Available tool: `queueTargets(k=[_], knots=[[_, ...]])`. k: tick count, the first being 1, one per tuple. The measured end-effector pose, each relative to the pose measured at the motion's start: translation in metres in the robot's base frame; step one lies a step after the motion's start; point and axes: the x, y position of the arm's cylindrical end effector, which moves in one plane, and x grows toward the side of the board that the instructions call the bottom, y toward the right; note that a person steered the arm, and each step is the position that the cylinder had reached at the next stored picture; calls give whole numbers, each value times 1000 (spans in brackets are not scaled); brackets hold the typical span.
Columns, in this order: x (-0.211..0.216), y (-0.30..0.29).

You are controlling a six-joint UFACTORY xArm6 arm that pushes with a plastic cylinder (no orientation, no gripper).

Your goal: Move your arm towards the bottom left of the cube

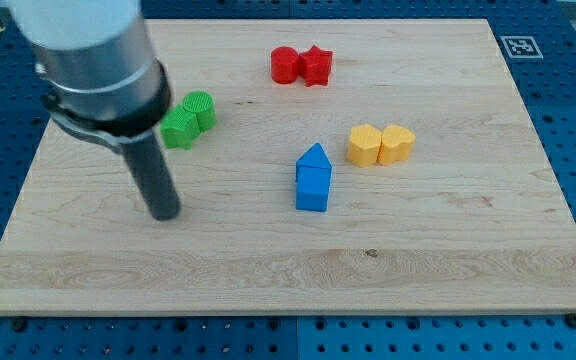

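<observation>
Eight small coloured blocks lie in four pairs on the pale wooden desk [448,250]. My tip [164,213], the bare end of the dark rod tool that holds nothing, rests on the board touching no block. To its right in the view, well apart, sits the blue cube [313,189], touching a blue pointed block [314,157] just above it. Near the rod's upper right are a green star-like block [179,129] and a green cylinder [200,108]. Farther right lie two yellow blocks [380,145]; toward the view's top, a red cylinder [285,64] and red star [316,66].
</observation>
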Motion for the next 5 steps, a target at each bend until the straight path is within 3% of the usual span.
queueTargets(k=[5], knots=[[10, 23]])
